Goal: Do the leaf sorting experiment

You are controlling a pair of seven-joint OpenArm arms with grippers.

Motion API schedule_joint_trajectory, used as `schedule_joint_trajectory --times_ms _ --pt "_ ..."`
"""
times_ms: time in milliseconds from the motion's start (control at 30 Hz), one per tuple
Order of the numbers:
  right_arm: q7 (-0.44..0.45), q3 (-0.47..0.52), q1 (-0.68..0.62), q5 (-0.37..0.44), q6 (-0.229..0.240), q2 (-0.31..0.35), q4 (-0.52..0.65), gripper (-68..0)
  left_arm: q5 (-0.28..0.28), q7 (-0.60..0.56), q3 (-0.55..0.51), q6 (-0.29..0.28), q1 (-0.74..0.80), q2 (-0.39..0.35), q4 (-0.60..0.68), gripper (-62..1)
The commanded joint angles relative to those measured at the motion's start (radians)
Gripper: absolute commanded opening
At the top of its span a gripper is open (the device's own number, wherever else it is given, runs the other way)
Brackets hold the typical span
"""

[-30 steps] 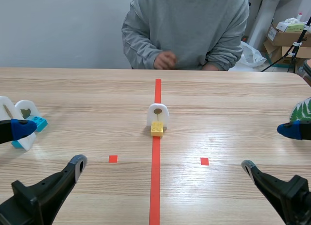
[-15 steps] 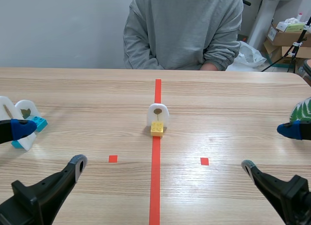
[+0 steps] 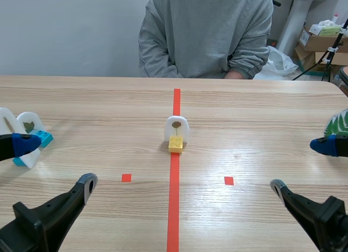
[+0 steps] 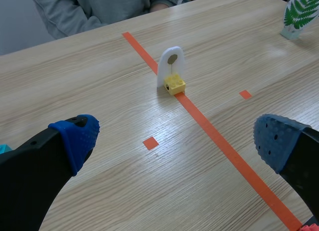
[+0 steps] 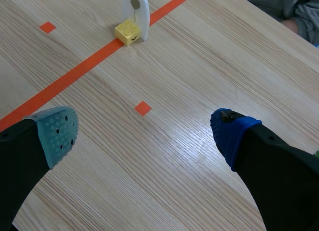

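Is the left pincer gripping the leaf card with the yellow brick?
No, the left pincer is open and empty; the leaf card stands apart, well ahead of it.

You have a wood-grain table with a soft sheen — smooth, faintly reflective. The yellow brick looks like glossy plastic, the white leaf card matt — and the person's grey sweatshirt is soft cloth.
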Motion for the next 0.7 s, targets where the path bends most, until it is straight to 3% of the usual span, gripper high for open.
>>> schedule_joint_trajectory --times_ms 0,667 --pt "0.014 0.013 0.000 0.013 0.007 0.010 0.019 -13.3 -0.011 -0.017 -0.001 0.000 -0.003 0.005 0.017 1.4" --pt "-0.045 0.013 0.000 0.014 0.007 0.010 0.019 -13.3 -0.011 0.028 -0.001 0.000 -0.003 0.005 0.017 1.4"
